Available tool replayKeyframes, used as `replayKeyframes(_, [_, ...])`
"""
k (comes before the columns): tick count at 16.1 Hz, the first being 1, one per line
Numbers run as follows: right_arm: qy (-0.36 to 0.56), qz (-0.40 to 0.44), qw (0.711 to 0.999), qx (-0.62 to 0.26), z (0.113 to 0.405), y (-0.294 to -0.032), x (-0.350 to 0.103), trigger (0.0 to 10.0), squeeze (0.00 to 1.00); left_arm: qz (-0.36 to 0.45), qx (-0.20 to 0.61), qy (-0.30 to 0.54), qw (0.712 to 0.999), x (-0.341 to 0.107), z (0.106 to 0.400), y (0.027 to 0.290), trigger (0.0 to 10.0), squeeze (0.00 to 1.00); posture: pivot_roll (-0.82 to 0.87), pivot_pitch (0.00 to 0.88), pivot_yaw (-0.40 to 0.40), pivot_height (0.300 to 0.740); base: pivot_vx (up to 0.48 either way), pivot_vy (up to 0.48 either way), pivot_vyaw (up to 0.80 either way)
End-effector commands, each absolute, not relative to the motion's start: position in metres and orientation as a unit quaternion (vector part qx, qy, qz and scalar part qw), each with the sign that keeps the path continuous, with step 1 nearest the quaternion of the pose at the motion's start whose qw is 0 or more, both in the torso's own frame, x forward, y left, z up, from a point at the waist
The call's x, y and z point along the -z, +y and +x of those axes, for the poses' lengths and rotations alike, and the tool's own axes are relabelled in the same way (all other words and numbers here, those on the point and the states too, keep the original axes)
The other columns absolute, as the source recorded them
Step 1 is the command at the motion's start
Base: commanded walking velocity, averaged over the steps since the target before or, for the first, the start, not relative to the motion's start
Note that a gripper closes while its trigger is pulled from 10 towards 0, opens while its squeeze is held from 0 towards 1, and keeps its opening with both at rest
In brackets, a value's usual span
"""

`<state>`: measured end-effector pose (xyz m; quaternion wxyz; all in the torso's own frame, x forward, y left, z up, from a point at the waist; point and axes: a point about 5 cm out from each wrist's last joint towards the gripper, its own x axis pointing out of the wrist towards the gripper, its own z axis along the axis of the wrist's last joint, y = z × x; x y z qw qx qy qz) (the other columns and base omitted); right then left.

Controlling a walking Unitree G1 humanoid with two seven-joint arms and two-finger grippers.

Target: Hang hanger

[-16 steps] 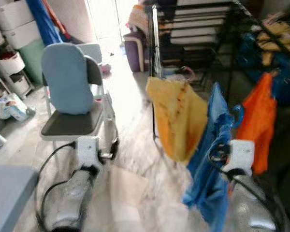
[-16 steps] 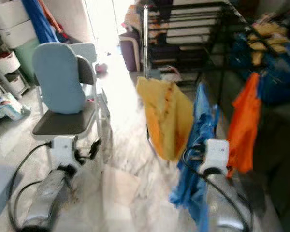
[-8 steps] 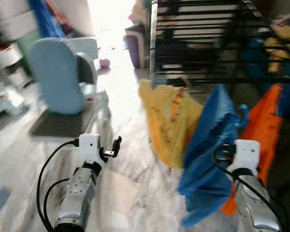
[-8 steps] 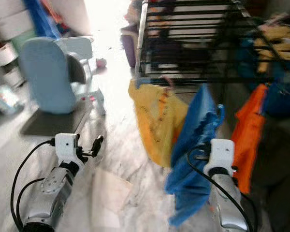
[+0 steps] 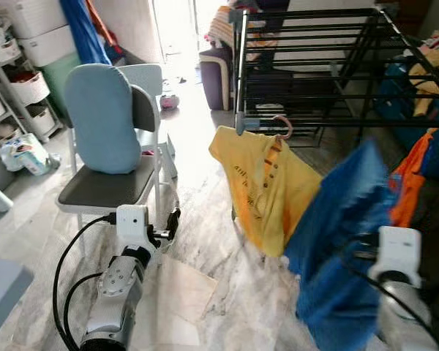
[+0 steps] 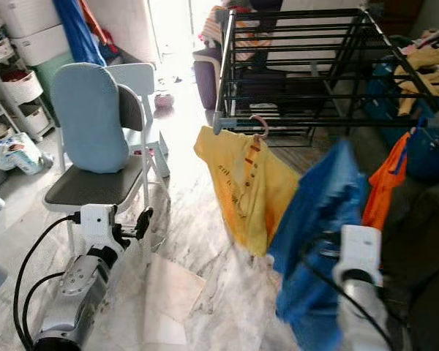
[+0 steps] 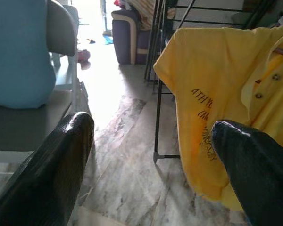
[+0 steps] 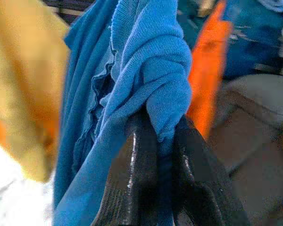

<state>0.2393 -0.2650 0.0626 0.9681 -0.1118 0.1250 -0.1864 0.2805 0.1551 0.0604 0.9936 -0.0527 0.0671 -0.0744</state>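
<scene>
Marbled grey-white floor tiles (image 5: 227, 285) stretch through a cluttered laundry room, with a black metal drying rack (image 6: 293, 66) standing ahead and to the right. A yellow polo shirt (image 5: 267, 186) already hangs from the rack's near rail on a pink plastic hanger (image 5: 282, 126), and an orange garment (image 6: 384, 183) hangs further right. On the left stands a grey chair with a pale blue padded back (image 5: 102, 121). The right gripper (image 8: 158, 160) has its two black fingers clamped tight on a bunched blue knitted garment (image 6: 314, 227), held up in front of the rack; the hanger inside it cannot be made out. The left gripper (image 7: 151, 146) is low near the chair, fingers spread wide and empty. The carrying step looks underway, with the garment not yet on the rack. Next, the right arm likely needs to lift the garment's hook over a free rail beside the yellow shirt, then let go.
</scene>
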Motion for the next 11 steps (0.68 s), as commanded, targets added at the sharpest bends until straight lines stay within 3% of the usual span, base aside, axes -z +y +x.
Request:
replayKeyframes(1, [0.101,-0.113,0.969,0.193,0.242,-0.269,-0.072,10.0,0.00,-0.050,0.071,0.073,0.994,-0.060,0.284,0.156,10.0,0.00,-0.22,0.000,0.057,0.740,0.000,0.000,0.00])
replayKeyframes(4, [0.141,-0.085,0.974,0.155,0.246,-0.262,-0.060,10.0,0.00,-0.052,0.070,0.073,0.993,-0.060,0.284,0.155,10.0,0.00,-0.21,0.000,0.055,0.740,0.000,0.000,0.00])
replayKeyframes(7, [0.209,-0.012,0.976,0.062,0.251,-0.235,-0.040,10.0,0.00,-0.053,0.070,0.074,0.993,-0.060,0.285,0.154,10.0,0.00,-0.21,0.000,0.053,0.740,0.000,0.000,0.00])
replayKeyframes(11, [0.273,0.057,0.943,-0.181,0.246,-0.180,-0.041,10.0,0.00,-0.054,0.069,0.076,0.993,-0.059,0.284,0.155,10.0,0.00,-0.20,0.000,0.044,0.740,0.000,0.000,0.00])
